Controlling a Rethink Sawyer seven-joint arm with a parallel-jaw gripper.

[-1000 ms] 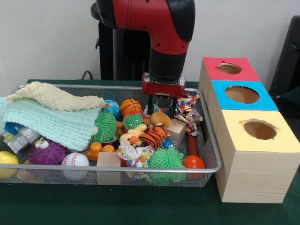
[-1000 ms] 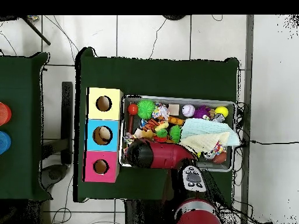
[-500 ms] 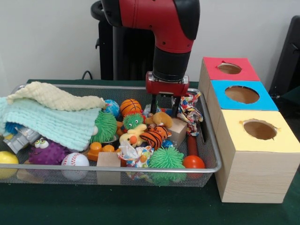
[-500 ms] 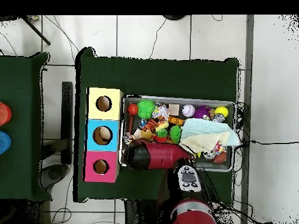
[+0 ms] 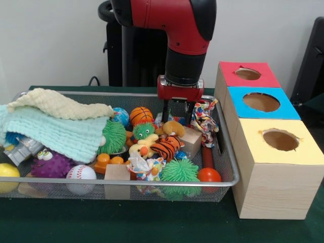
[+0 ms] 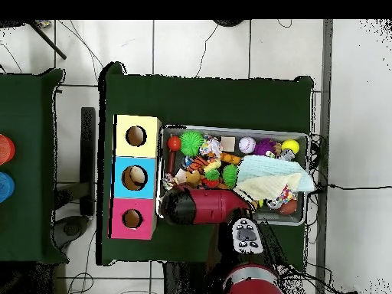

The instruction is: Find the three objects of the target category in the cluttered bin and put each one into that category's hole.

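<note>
While I watch the front view, my claw (image 5: 177, 119) hangs low over the back right part of the wire bin (image 5: 225, 152), its two dark fingers (image 5: 165, 111) apart and nothing held between them. The fingertips stand just behind a small tan plush toy (image 5: 173, 127) that lies on top of the heap, and I cannot tell whether they touch it. Just beside the claw toward the boxes, a knotted rope toy (image 5: 204, 121) leans against the bin's rim.

In front of the plush lie an orange-and-black striped plush (image 5: 165, 148), a wooden block (image 5: 190, 140) and a yellow duck (image 5: 143, 145). A small basketball (image 5: 140, 115) and a green spiky ball with eyes (image 5: 144, 130) sit just behind and beside them. Nearer the camera I see another green spiky ball (image 5: 179, 171), an orange ball (image 5: 209, 175), a baseball (image 5: 81, 173) and a purple spiky toy (image 5: 51, 163). A pale green cloth (image 5: 55, 131) and a cream cloth (image 5: 58, 105) cover the other end of the bin, with a yellow ball (image 5: 8, 170) at the corner.

Three boxes stand in a row touching the bin's side on the green surface (image 5: 126, 223): the yellow box (image 5: 279, 152), the blue box (image 5: 260, 103) and the red box (image 5: 247, 74), each with a round hole on top. From overhead, the red arm (image 6: 207, 205) lies across the bin's edge and hides the claw.
</note>
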